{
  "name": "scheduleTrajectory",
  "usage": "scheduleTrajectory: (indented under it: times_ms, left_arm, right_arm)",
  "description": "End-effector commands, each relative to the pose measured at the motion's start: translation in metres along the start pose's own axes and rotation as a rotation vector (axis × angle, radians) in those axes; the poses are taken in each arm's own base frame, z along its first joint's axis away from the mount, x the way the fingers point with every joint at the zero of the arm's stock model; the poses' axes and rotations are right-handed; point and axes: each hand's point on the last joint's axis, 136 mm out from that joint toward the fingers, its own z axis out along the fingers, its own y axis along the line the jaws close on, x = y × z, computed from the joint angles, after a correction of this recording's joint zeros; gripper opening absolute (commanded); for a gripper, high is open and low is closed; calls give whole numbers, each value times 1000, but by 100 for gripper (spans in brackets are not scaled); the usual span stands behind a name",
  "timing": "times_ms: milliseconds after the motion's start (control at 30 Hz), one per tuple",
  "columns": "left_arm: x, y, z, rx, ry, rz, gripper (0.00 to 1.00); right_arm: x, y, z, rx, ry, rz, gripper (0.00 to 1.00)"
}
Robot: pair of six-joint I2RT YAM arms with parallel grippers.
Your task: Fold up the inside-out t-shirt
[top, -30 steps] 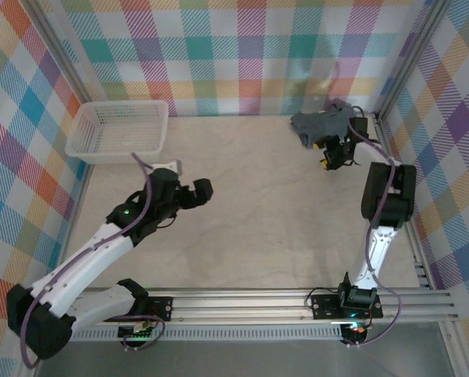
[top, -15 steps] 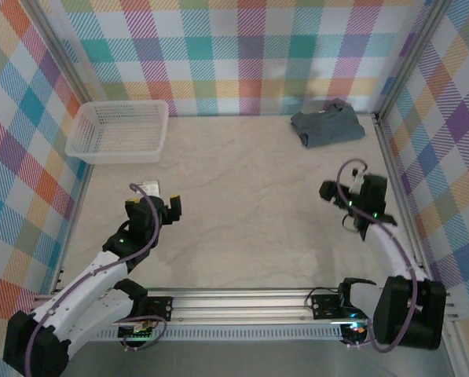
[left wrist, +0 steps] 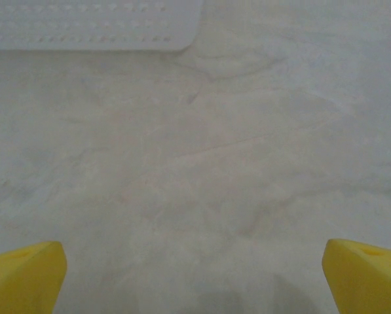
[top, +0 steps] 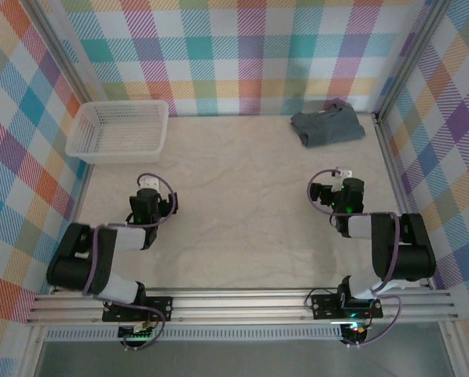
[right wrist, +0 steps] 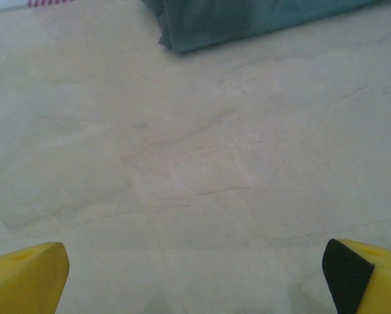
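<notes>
A moment ago the right gripper (top: 334,192) was up at the far right corner of the table (top: 242,212), right on the t-shirt (top: 327,127). Now it has let go and come back toward the near edge. Its jaws are wide open with nothing in them. The left gripper (top: 150,201) has come back too, on the left side, and it is also wide open and empty. The t-shirt lies by itself in the far right corner as a small dark grey bundle, well apart from both arms. The white basket (top: 120,130) sits in the far left corner. So I think the folding is done, or nearly done, and the arms are going to rest. Some things are hard to see. In the right wrist view the t-shirt is cut off at the top. From above it is small, with a little bump on its far side, and I cannot tell how neat the fold is. The yellow fingertips (left wrist: 21,278) are cut off at the bottom corners.
</notes>
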Motion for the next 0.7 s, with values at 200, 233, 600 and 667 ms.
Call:
scheduleTrajectory:
  times_ms: [200, 233, 600, 667]
  left_arm:
    - [-34, -6, 13, 113, -89, -39, 100]
    - [-34, -7, 13, 114, -87, -40, 100]
    - [-33, -7, 13, 115, -85, -39, 100]
    - [-34, -7, 13, 114, -86, -39, 100]
  right_arm:
    - [-28, 0, -2, 36, -128, -60, 100]
    - [-28, 1, -1, 31, -125, -63, 100]
    - [-28, 5, -1, 11, -121, -74, 100]
    - [-27, 6, -2, 5, -124, -78, 100]
